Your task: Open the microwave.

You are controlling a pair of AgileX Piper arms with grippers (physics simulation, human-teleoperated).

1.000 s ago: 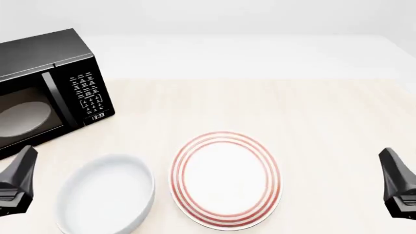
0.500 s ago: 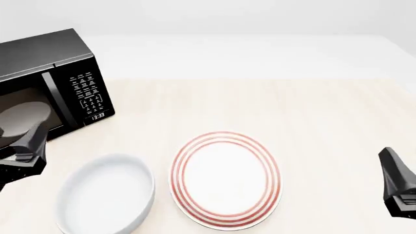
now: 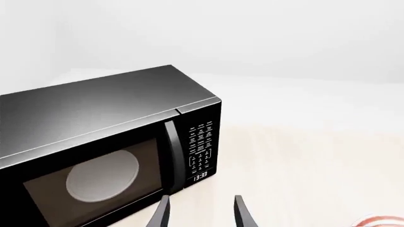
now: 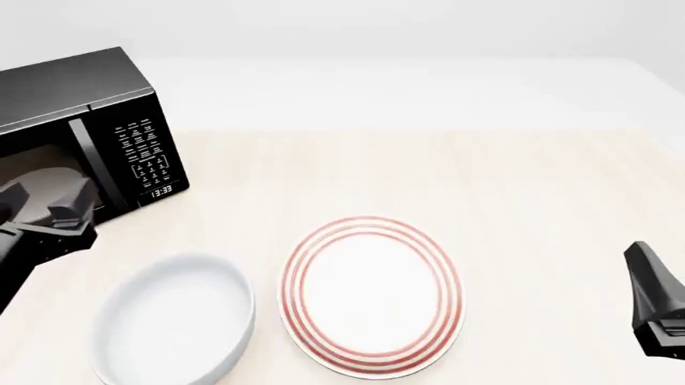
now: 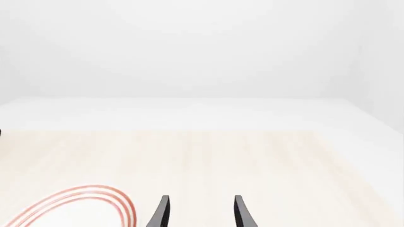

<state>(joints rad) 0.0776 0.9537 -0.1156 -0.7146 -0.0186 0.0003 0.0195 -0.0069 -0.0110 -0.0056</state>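
Observation:
The microwave point(image 4: 80, 96) is a large black box at the far left of the table, with its dark glass door shut. In the left wrist view the microwave point(image 3: 107, 123) shows its vertical door handle point(image 3: 171, 153), white-lettered keypad point(image 3: 200, 150), clock reading 13:33 and round turntable point(image 3: 103, 177) behind the glass. My left gripper point(image 4: 70, 202) is open and empty, just in front of the door's lower right part; its fingertips point(image 3: 162, 213) point below the handle. My right gripper point(image 4: 642, 265) is open and empty at the near right; it also shows in its wrist view point(image 5: 200, 213).
A white bowl point(image 4: 172, 322) sits at the near left, just below my left gripper. A white plate with red rings point(image 4: 371, 294) lies beside it at the near centre, and its edge shows in the right wrist view point(image 5: 75, 203).
My left gripper has moved forward and up from the near left edge toward the microwave's door. The right gripper, bowl, plate and microwave have not moved.

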